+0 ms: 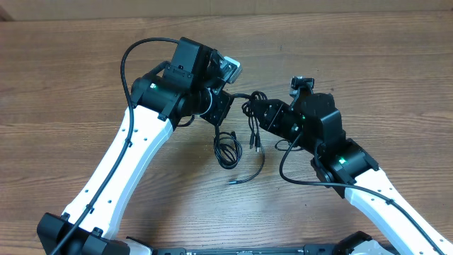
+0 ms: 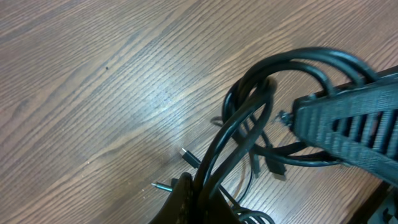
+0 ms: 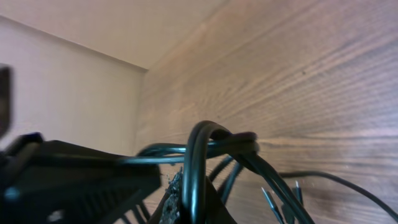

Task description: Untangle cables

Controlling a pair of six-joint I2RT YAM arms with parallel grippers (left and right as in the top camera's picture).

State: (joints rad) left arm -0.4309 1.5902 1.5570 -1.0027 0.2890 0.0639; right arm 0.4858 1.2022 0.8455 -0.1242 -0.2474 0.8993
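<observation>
Two pinch one tangle of cables [image 1: 226, 151]: left end effector [image 1: 224, 108] and right end effector [image 1: 257, 106].

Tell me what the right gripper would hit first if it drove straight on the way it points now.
Past the thin black cables already clamped in its jaws, the right gripper points at the left gripper, which looks like the first thing in line; depth is hard to judge.

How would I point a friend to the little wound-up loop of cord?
Find the wooden table, then the gap between the white left arm and right arm. Nearer the left one is a small black coil. Neighbouring strands trail loose; this one is wound into an oval.
</observation>
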